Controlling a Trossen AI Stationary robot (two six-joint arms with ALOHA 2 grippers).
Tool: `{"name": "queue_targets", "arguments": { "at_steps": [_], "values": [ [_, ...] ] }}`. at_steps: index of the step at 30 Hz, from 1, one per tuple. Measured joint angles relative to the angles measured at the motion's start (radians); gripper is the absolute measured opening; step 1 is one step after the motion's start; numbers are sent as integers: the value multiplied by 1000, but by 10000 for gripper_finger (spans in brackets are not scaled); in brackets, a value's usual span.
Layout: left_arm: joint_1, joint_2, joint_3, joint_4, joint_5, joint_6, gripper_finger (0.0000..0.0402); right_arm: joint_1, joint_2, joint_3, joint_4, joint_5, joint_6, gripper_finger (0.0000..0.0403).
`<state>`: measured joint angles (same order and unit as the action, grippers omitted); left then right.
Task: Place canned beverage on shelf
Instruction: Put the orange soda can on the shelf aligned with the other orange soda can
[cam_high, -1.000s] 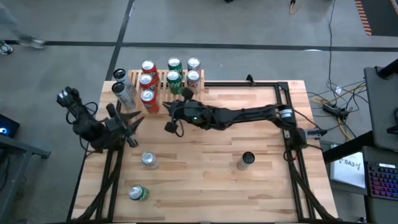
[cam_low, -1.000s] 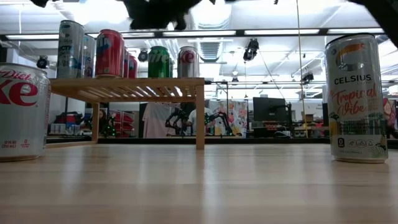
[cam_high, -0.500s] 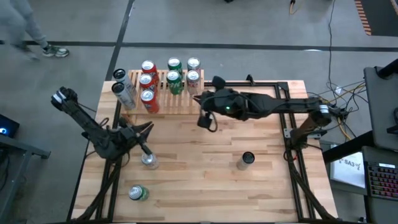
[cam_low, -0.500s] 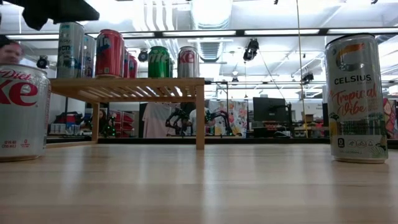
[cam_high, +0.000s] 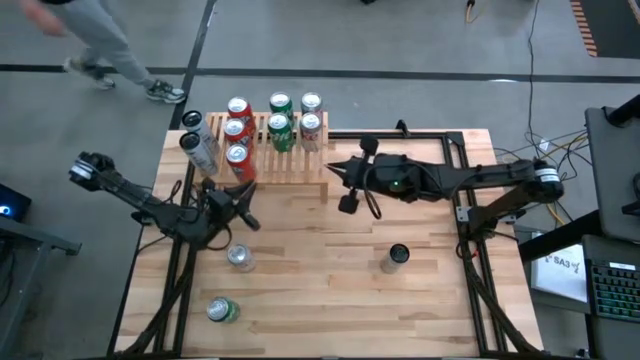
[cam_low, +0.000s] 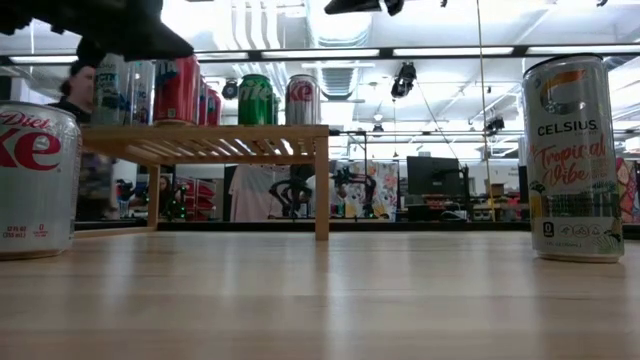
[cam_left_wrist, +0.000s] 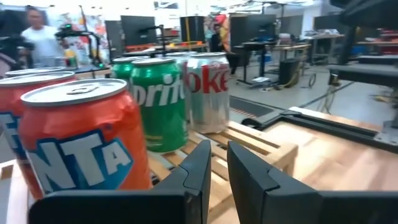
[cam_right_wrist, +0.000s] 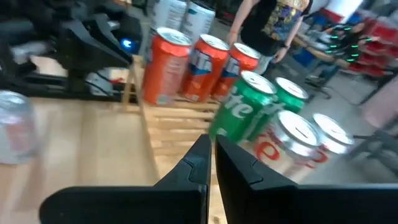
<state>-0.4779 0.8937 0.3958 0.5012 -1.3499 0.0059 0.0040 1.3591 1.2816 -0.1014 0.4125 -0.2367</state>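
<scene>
Left gripper (cam_high: 243, 213), centre-left, nearly closed, empty. Right gripper (cam_high: 335, 172) closed, empty. Slatted light-wood shelf (cam_high: 300, 165), upper centre, holds nine cans; three cans remain on table, including silver can (cam_high: 240, 258).

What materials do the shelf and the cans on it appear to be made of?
The shelf looks like light, unpainted wood: pale grain shows on its slats and legs. The cans, such as the orange Fanta can, look like thin metal with glossy printed sides; the bare silvery lid with a pull tab suggests aluminium.
</scene>
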Motion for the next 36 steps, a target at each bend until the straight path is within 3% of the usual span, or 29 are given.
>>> {"name": "queue_targets", "arguments": {
  "at_steps": [7, 13, 22, 36],
  "values": [
    [75, 58, 0, 0, -2, -122, 36, -9, -6, -63, 33, 194, -43, 12],
    [107, 167, 1, -2, -43, -226, 36, -24, 5, -89, 32, 190, -45, 12],
    [125, 244, 34, 0, -153, -222, 36, -43, 5, -114, 34, 190, -48, 12],
    [201, 371, 138, 0, -213, -162, 36, -64, 5, -130, 33, 190, -25, 12]
  ]
}}
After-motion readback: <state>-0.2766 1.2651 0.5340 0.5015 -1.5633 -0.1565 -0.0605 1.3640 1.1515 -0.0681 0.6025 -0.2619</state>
